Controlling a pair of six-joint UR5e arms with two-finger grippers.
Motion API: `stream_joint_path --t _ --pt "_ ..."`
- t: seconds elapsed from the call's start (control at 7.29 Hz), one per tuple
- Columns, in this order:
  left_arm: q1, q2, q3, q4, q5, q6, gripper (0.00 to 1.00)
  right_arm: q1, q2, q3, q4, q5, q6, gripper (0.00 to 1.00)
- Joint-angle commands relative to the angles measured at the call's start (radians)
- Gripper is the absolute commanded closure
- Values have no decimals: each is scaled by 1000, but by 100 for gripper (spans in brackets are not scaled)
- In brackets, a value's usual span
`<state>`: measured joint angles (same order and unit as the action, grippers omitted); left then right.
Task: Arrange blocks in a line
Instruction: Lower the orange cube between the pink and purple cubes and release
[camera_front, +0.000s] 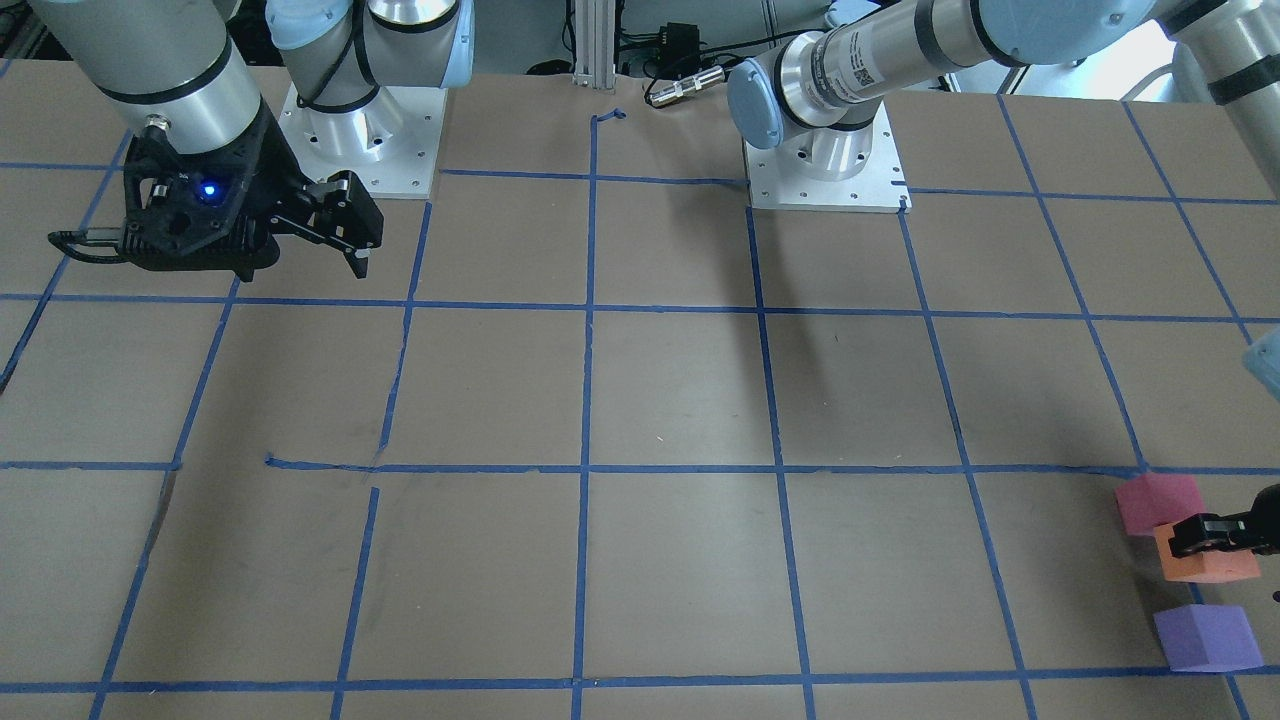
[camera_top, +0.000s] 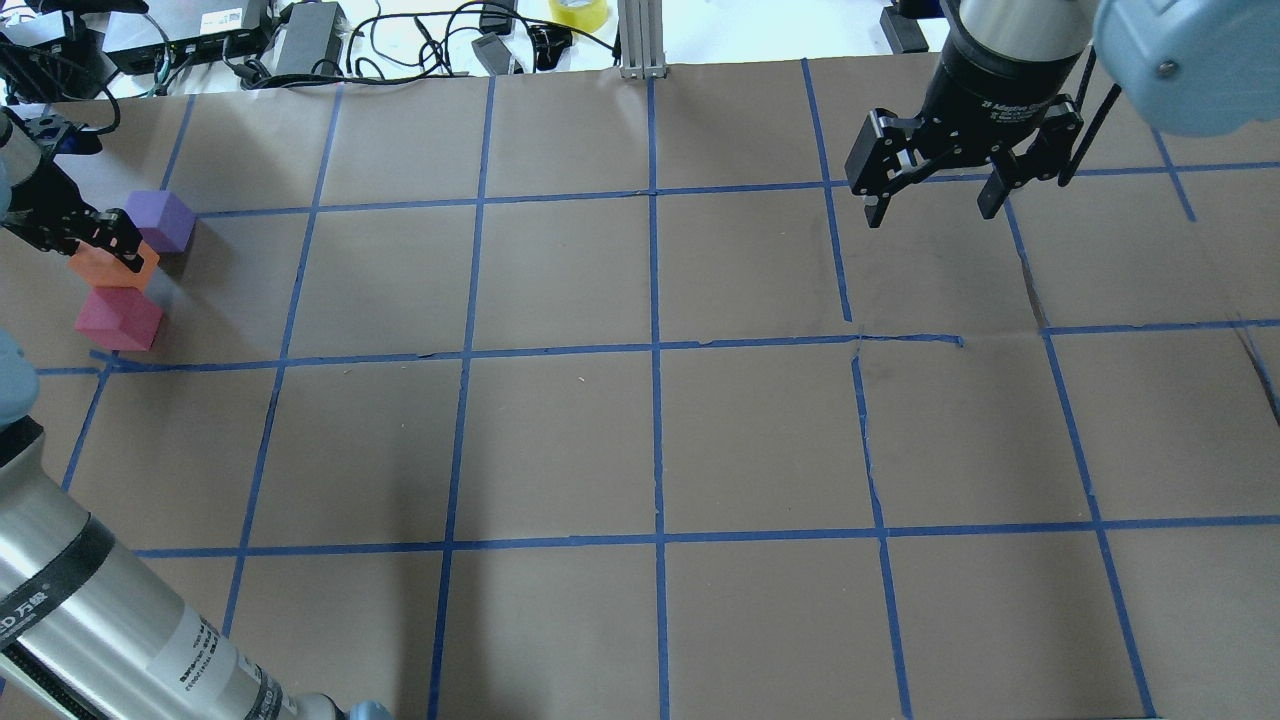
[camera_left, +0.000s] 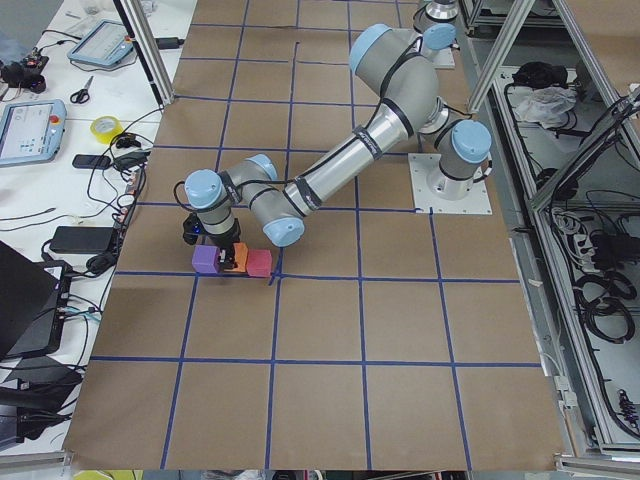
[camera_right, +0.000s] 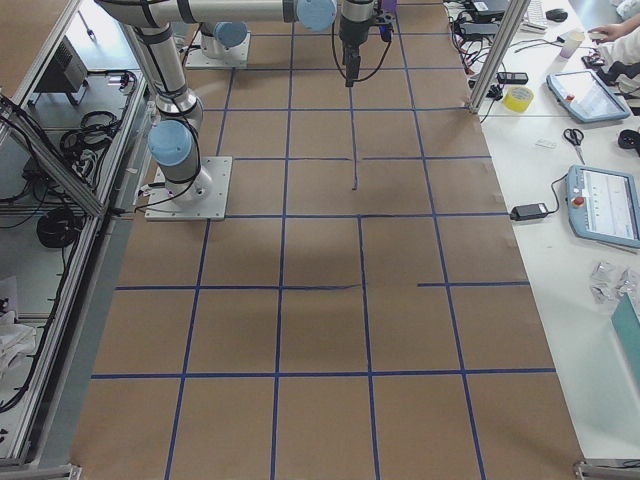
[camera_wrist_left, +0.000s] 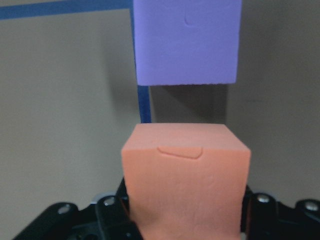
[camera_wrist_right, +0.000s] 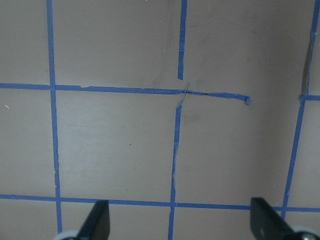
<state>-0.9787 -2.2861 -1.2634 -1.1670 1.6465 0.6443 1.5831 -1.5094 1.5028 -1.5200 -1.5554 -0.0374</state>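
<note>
Three small foam blocks stand in a row at the table's left end. The orange block (camera_top: 105, 268) (camera_front: 1205, 568) is in the middle, between the purple block (camera_top: 160, 220) (camera_front: 1205, 638) and the pinkish-red block (camera_top: 117, 318) (camera_front: 1157, 502). My left gripper (camera_top: 125, 250) (camera_front: 1195, 535) is shut on the orange block. In the left wrist view the orange block (camera_wrist_left: 185, 180) fills the space between the jaws, with the purple block (camera_wrist_left: 186, 40) a gap beyond it. My right gripper (camera_top: 930, 215) (camera_front: 345, 225) is open and empty, hovering over bare paper far from the blocks.
The table (camera_top: 650, 440) is covered in brown paper with a blue tape grid. Cables, power bricks and a yellow tape roll (camera_top: 578, 12) lie beyond the far edge. The arm bases (camera_front: 825, 165) stand on plates on the robot's side.
</note>
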Motion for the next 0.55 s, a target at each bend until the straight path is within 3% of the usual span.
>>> stream_joint_path --t 0.0,0.41 --pt "0 -16 -4 17 1 0 100 0 0 1 -2 0 1 0" --pt "-2 -33 -14 62 1 2 100 0 1 2 0 0 2 0"
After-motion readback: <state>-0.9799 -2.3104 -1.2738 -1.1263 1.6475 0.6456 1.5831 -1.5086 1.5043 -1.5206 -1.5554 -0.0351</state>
